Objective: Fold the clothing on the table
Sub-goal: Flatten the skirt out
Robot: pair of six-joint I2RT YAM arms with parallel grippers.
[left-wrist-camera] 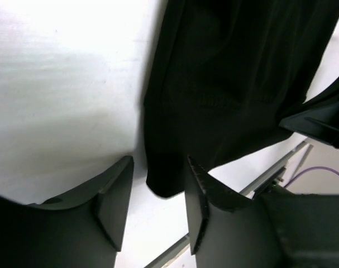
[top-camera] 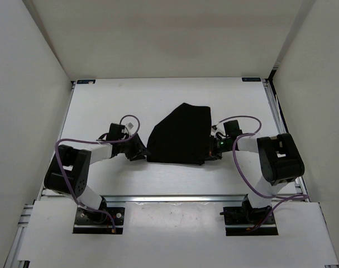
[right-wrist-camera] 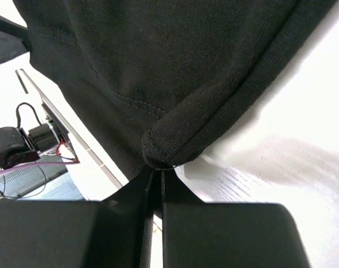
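Jaws, left: the left gripper [left-wrist-camera: 158, 209] stands open, its fingers [left-wrist-camera: 116, 201] on either side of the near-left corner of the clothing [top-camera: 180, 134]. The corner lies between them unclamped.
Jaws, right: the right gripper [right-wrist-camera: 157, 184] is pinched tight on the near-right hem corner, with a small roll of cloth bunched at the tips.
Location: the clothing lies flat in the middle of the table [top-camera: 102, 106], between the two grippers.
Handling: judged light, limp and soft-knit. It is likely to sag and drag, and is neither slippery nor fragile. It is best taken at the hemmed corners, where the doubled cloth gives a firm bite.
Orientation: the broad straight edge faces the arms, and the far-left side slants in to a narrower far edge. The garment is about as deep as it is wide. Long axis judged near-to-far, marginally.
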